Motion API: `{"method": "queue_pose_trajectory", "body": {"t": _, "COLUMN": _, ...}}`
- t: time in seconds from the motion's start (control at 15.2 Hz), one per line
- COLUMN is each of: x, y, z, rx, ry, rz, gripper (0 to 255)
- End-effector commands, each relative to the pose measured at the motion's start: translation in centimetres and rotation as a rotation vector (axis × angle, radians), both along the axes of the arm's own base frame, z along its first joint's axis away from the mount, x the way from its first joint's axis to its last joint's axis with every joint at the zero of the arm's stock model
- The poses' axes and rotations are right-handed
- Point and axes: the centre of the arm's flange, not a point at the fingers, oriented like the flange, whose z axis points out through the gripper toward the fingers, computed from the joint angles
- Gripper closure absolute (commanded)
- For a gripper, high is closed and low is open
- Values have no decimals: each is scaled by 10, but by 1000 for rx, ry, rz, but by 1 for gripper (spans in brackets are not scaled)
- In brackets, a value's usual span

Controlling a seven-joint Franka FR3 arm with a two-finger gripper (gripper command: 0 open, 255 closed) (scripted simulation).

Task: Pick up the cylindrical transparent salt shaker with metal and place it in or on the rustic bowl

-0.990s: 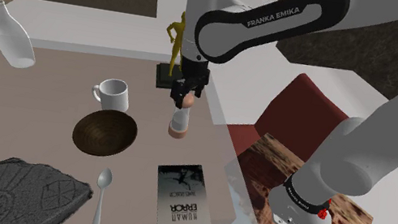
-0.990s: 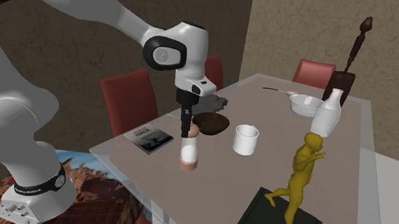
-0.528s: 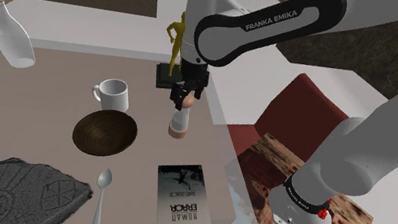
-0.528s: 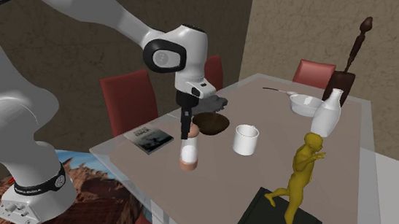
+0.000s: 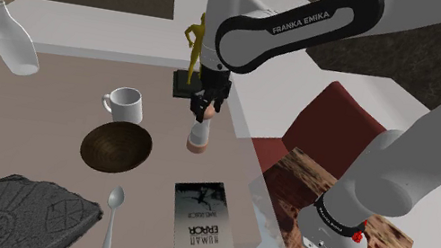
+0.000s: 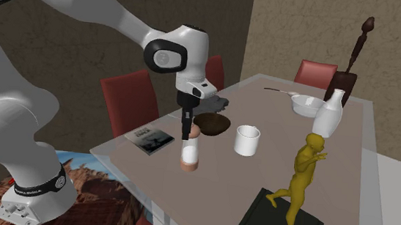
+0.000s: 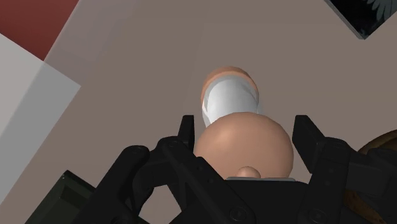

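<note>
Pinches, with both jaws of the gripper (image 5: pixel 204 110), the peach-coloured cap of the salt shaker (image 5: pixel 199 135). Stands upright on the table (image 5: pixel 60 89), near the dark bowl (image 5: pixel 117 147). Reads "FRANKA EMIKA" on the arm (image 5: pixel 307 23), "HUMAN ERROR" on the booklet (image 5: pixel 198 215).

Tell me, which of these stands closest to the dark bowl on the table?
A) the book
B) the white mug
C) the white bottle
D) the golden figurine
B: in the shoulder view the white mug stands just behind the dark bowl, closer than anything else listed.
</note>
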Motion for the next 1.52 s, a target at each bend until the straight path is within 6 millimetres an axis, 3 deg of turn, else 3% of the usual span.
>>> {"method": "queue_pose_trajectory", "body": {"t": 0.0, "x": 0, "y": 0, "z": 0, "rx": 0, "ry": 1, "rz": 0, "gripper": 255}}
{"method": "queue_pose_trajectory", "body": {"t": 0.13, "x": 0, "y": 0, "z": 0, "rx": 0, "ry": 1, "rz": 0, "gripper": 255}}
{"method": "queue_pose_trajectory", "body": {"t": 1.45, "x": 0, "y": 0, "z": 105, "rx": 0, "ry": 1, "rz": 0, "gripper": 255}}
